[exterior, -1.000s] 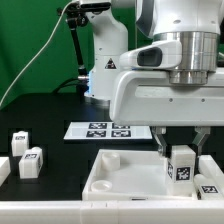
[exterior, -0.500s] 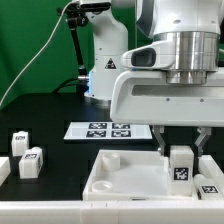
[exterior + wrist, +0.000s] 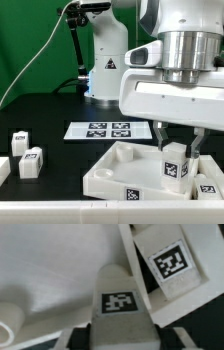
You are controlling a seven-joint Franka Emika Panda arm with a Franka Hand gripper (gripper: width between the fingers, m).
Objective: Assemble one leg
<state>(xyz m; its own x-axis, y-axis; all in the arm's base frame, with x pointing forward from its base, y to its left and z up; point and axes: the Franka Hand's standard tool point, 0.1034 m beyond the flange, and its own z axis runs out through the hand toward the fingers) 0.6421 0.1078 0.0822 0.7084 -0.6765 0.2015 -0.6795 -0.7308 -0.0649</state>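
Note:
My gripper [image 3: 177, 150] is shut on a leg [image 3: 176, 166], a small white post with a tag mark on its face. It holds the leg upright over the exterior view's right end of the large white tray-shaped piece [image 3: 112, 176], low inside its rim. In the wrist view the held leg [image 3: 121, 303] runs out between the fingers [image 3: 76, 336] over the tray piece's white inner surface [image 3: 50, 263]. A tagged white face [image 3: 170, 259] lies just beyond the leg. I cannot tell whether the leg's end touches the tray piece.
Three loose white legs [image 3: 32, 161] stand on the black table at the exterior view's left. Another tagged part [image 3: 210, 187] sits at the right edge. The marker board [image 3: 108, 130] lies behind the tray piece. The robot base [image 3: 105, 60] stands at the back.
The gripper and leg have shifted slightly. The tray-shaped piece has turned, so a corner and a tag on its front wall now face the camera.

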